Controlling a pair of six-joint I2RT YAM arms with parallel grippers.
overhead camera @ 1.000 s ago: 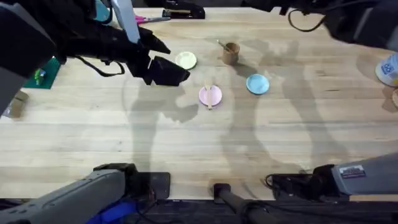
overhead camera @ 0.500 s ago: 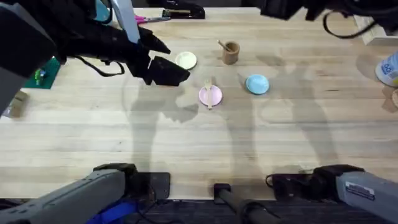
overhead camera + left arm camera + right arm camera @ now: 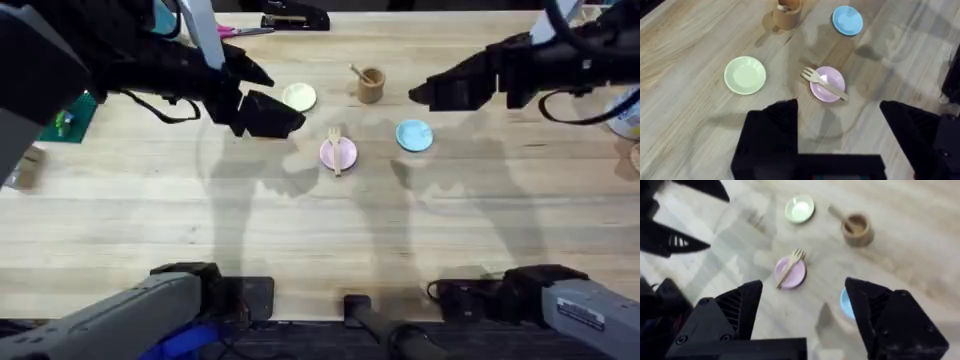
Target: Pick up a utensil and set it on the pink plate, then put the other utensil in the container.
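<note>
two end effectors hang above my wooden counter (image 3: 300, 230), both spread wide and holding nothing: the left end effector (image 3: 268, 115) near the yellow plate (image 3: 299, 97), the right end effector (image 3: 432, 93) near the blue plate (image 3: 414, 135). the fork (image 3: 336, 150) lies across the pink plate (image 3: 339, 154). the spoon (image 3: 356, 72) stands in the container (image 3: 371, 85).

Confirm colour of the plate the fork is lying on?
Pastel pink plate, fork lying across it; clearest in the left wrist view.
</note>
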